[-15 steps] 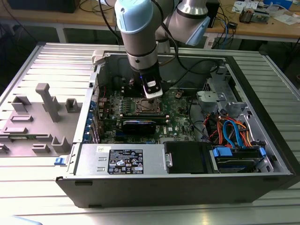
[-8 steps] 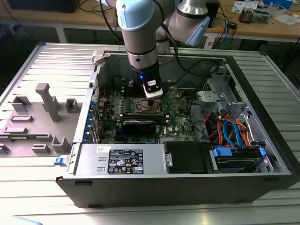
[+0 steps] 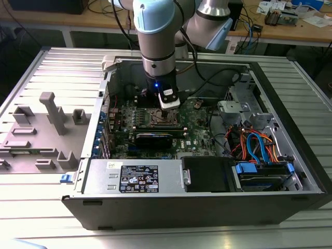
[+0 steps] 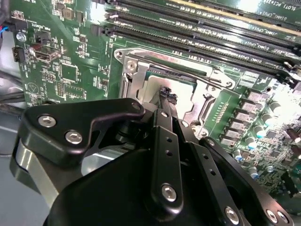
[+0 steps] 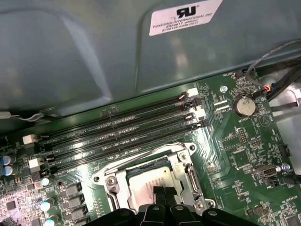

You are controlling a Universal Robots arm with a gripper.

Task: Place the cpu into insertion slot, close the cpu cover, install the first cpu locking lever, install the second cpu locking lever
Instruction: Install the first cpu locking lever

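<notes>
Gripper low over the CPU socket inside the open case

Fingers pressed together to a narrow black tip, my gripper (image 4: 165, 92) hangs straight down over the middle of the board; in the exterior view it (image 3: 167, 106) sits just above the socket. I hold nothing between the pads. In both wrist views the tip rests at or just above the pale grey top of the cpu (image 5: 149, 180), and I cannot tell whether it touches. The cpu (image 4: 157, 84) lies flat within the insertion slot (image 3: 165, 118), framed by the silvery cpu cover (image 5: 186, 162), which lies down around the chip with its square cut-out showing the metal top. The cover's edge (image 4: 207, 77) runs beside the long black memory slots (image 5: 122, 132).

Around the socket spreads the green motherboard (image 4: 61, 70), with a round coin battery (image 5: 244, 106) near one corner. The computer case (image 3: 207, 207) lies on its side, open, on a ribbed grey metal table (image 3: 46, 207). A grey plastic fixture tray (image 3: 36, 129) stands on the table at the exterior view's left. Orange and blue cables (image 3: 257, 145) curl near the drive bay at that view's right. Behind the table runs a wooden workbench (image 3: 290, 31) strewn with small items.
</notes>
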